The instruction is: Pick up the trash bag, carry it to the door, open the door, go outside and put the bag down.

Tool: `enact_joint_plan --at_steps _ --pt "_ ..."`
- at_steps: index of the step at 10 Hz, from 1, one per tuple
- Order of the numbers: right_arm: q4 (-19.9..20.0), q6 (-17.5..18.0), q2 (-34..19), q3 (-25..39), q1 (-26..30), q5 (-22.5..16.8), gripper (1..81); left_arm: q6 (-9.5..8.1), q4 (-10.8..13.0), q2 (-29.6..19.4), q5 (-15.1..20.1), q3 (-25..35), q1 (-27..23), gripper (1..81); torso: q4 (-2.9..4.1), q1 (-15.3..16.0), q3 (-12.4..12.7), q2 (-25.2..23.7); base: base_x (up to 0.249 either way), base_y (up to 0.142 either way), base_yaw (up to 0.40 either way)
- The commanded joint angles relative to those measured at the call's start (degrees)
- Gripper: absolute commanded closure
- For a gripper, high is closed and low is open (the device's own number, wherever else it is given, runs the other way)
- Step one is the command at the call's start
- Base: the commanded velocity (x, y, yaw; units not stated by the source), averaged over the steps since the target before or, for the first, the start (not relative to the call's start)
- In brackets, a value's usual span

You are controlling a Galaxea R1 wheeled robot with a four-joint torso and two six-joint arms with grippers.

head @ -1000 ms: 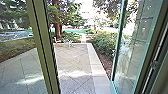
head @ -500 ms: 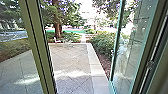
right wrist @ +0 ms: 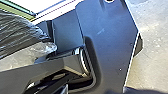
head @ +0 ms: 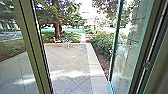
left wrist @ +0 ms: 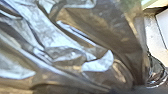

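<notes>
Robot edged rightward | post [head: 32, 47] left, glass door [head: 127, 53] right | both hands: can't tell

plate [right wrist: 110, 50]: is wide, dk blue-gray, w/ lt edge
rnd fitting [right wrist: 109, 0]: shows brt ctr
bar [right wrist: 50, 66]: is gray, angular
ring [right wrist: 84, 62]: is silvery

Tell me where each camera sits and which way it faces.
Head view: high on the robot, facing forward and down, past an olive-green post and open teal-framed glass door, onto the paved yard.
Left wrist view: on that wrist, close on the shiny dark plastic trash bag.
Right wrist view: on that wrist, facing the robot's wide dark plate and jointed bar.
Both wrist views share the bag.
</notes>
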Motion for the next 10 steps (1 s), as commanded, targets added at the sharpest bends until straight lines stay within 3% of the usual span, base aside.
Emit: enact_joint_plan --at_steps 1,10 --pt "-0.4 -0.1 0.5 0.4 2.2 -2.8 1.0 0.59 0.7 0.1 2.9 0.2 -3.1 81.1 0.00 0.0 0.0 0.0 0.000 -0.077 0.000" --pt "-0.4 -0.1 0.5 0.4 2.1 -2.8 1.0 0.59 0.6 0.1 2.9 0.2 -3.0 81.1 0.00 0.0 0.0 0.0 0.000 -0.065 0.000"
